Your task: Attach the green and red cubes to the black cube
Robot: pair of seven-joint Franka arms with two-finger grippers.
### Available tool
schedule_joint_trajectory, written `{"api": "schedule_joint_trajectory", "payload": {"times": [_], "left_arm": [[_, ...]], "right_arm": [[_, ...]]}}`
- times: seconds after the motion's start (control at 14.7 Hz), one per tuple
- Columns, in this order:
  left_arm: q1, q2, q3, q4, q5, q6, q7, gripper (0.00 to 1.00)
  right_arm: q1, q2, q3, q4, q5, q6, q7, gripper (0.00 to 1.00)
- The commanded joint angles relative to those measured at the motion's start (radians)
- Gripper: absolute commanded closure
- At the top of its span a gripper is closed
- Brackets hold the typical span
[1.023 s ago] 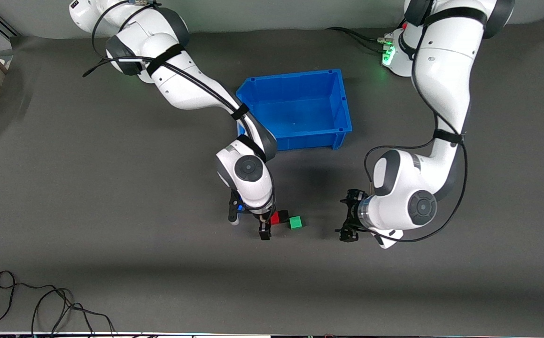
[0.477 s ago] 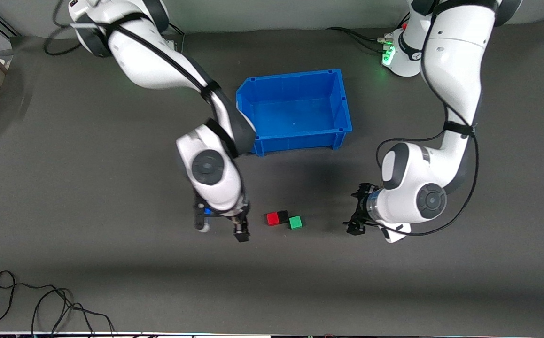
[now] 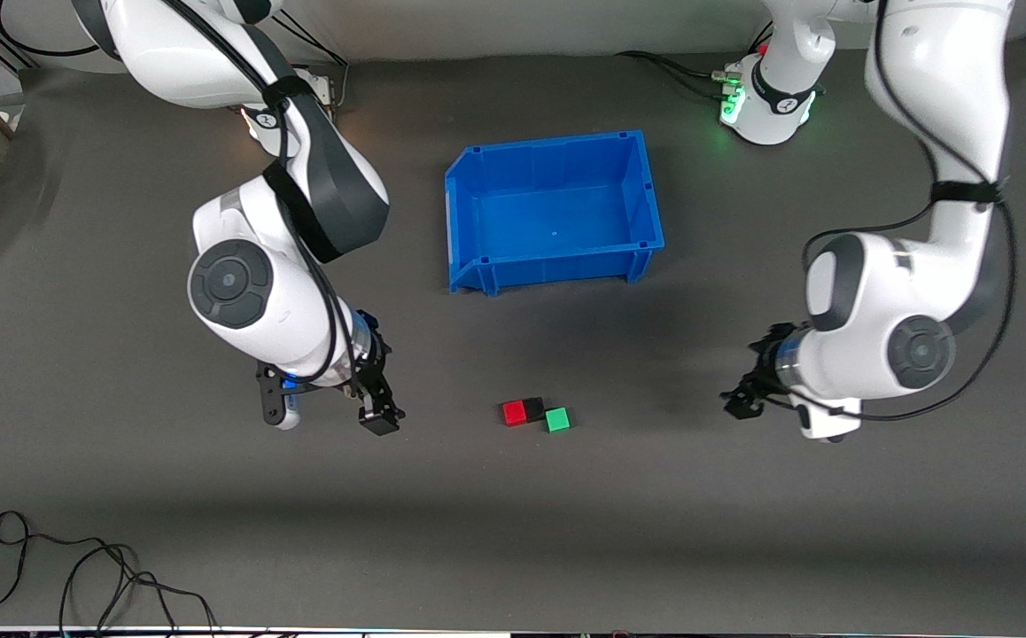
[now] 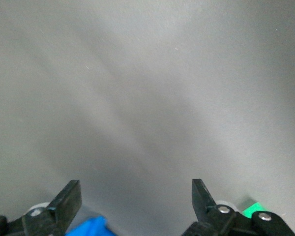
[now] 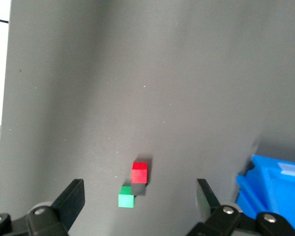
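- Here's the cluster: red cube [image 3: 514, 413], black cube [image 3: 532, 408] and green cube [image 3: 557, 419] sit together on the counter [image 3: 123, 496], nearer the front camera than the blue bin [image 3: 555, 209].
- Red is pressed right against black. Green sits at black's corner toward the left arm's end, a shade nearer the camera, so the line looks kinked rather than straight.
- Right claw [image 3: 329, 408] hangs over bare counter toward the right arm's end, well apart from the cubes, fingers spread wide, nothing in them.
- Left claw [image 3: 742, 400] is over bare counter toward the left arm's end, also well apart from the cluster. Its wrist view shows the fingers set wide with only mat between them.
- My read: the attaching looks nearly or fully done, and both arms are clear of the work.
- If anything is left, it's green. The next move would call for a gentle nudge to square it against black without knocking red loose.
- Hard to make out: black barely stands out from the mat, so whether green truly touches its face or only its corner, I can't tell.
- The bin's floor appears bare.
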Motion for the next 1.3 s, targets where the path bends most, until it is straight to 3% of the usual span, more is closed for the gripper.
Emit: {"api": "schedule_joint_trajectory", "payload": {"times": [0.0,0.34,0.89,1.23], "left_arm": [[0.058,-0.105,-0.005,-0.07,0.041,-0.055,0.172,0.0],[0.134,-0.216,-0.005,-0.073,0.11,-0.19,0.373,0.0],[0.192,-0.429,-0.005,-0.131,0.162,-0.304,0.62,0.0],[0.198,-0.518,-0.008,-0.104,0.162,-0.33,0.734,0.0]], "right_arm": [[-0.034,-0.035,-0.002,-0.029,0.027,-0.045,-0.095,0.0],[-0.065,-0.069,-0.003,-0.029,0.038,-0.101,-0.19,0.0],[-0.266,-0.24,-0.006,-0.032,0.026,-0.451,-0.895,0.0],[-0.295,-0.319,-0.02,-0.105,-0.015,-0.465,-1.204,0.0]]}}
